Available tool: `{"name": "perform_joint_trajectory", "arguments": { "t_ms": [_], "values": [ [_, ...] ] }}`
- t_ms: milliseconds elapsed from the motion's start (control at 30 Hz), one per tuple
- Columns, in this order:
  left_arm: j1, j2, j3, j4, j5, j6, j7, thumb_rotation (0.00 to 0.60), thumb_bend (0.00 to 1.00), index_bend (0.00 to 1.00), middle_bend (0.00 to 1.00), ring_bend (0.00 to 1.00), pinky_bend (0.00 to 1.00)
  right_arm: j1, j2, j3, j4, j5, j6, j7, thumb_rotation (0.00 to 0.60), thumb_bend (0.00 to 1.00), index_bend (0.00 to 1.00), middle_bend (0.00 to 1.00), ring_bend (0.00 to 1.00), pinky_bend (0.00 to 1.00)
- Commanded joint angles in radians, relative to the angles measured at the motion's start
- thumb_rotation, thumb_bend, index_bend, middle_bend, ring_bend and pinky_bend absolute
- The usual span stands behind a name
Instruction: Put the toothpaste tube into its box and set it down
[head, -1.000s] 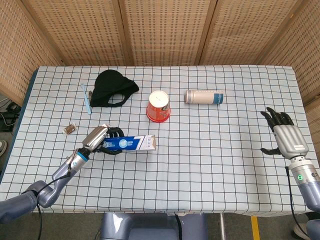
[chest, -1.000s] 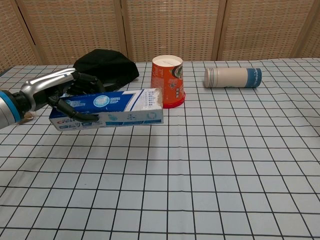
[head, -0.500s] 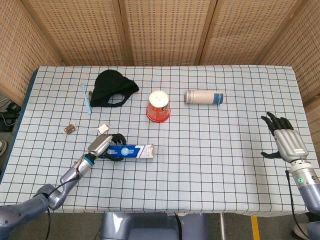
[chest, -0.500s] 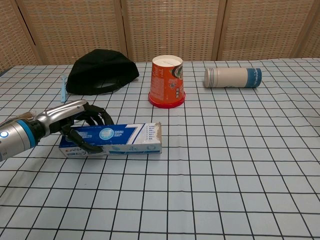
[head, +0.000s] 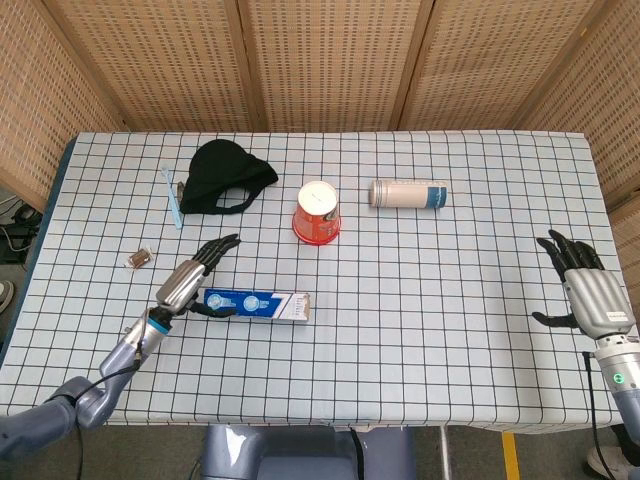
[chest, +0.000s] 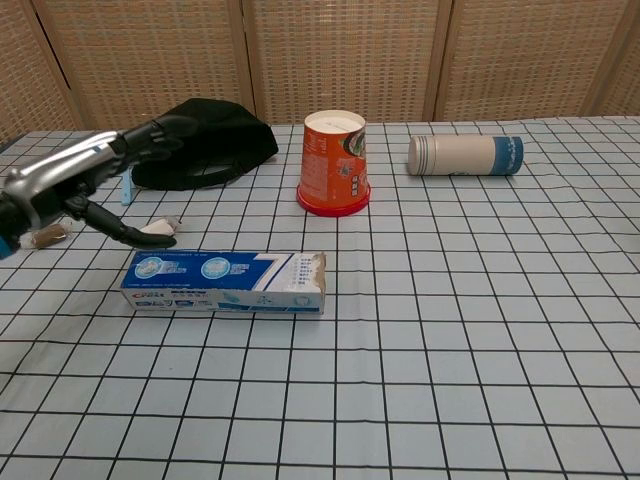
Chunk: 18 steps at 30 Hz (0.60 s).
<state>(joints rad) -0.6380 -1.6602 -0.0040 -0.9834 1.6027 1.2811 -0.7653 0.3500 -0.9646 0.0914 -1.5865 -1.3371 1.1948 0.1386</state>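
The blue and white toothpaste box (head: 256, 304) (chest: 225, 283) lies flat on the checked tablecloth, its flap end pointing right. No separate tube shows. My left hand (head: 192, 277) (chest: 88, 183) hovers just left of and above the box with its fingers spread, holding nothing. My right hand (head: 585, 290) is far off at the right edge of the table, fingers spread and empty; only the head view shows it.
An upturned red paper cup (head: 317, 212) (chest: 334, 163) stands behind the box. A white and blue cylinder (head: 408, 193) (chest: 465, 155) lies further right. At the back left are a black cap (head: 226, 175) (chest: 204, 140), a blue toothbrush (head: 173, 198) and a small brown item (head: 138, 259).
My left hand set the box down on the cloth, let go of it and lifted away with fingers spread. My right hand drew back toward the near right edge.
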Motion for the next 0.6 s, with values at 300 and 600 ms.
{"name": "perform_joint_trajectory", "arguments": {
  "t_ms": [300,600],
  "values": [
    [0.245,0.418,-0.003,-0.502,-0.167,0.153,0.533,0.6,0.0,0.0,0.0,0.0,0.0,-0.106,-0.079,-0.038,0.13,-0.152,0.21,0.01,0.6,0.0,0.0,0.0,0.0,0.0],
    [0.385,0.553,0.042,-0.718,-0.27,0.219,0.779,0.6,0.0,0.0,0.0,0.0,0.0,-0.174,-0.147,-0.044,0.203,-0.183,0.332,-0.083,0.6,0.0,0.0,0.0,0.0,0.0]
  ]
}}
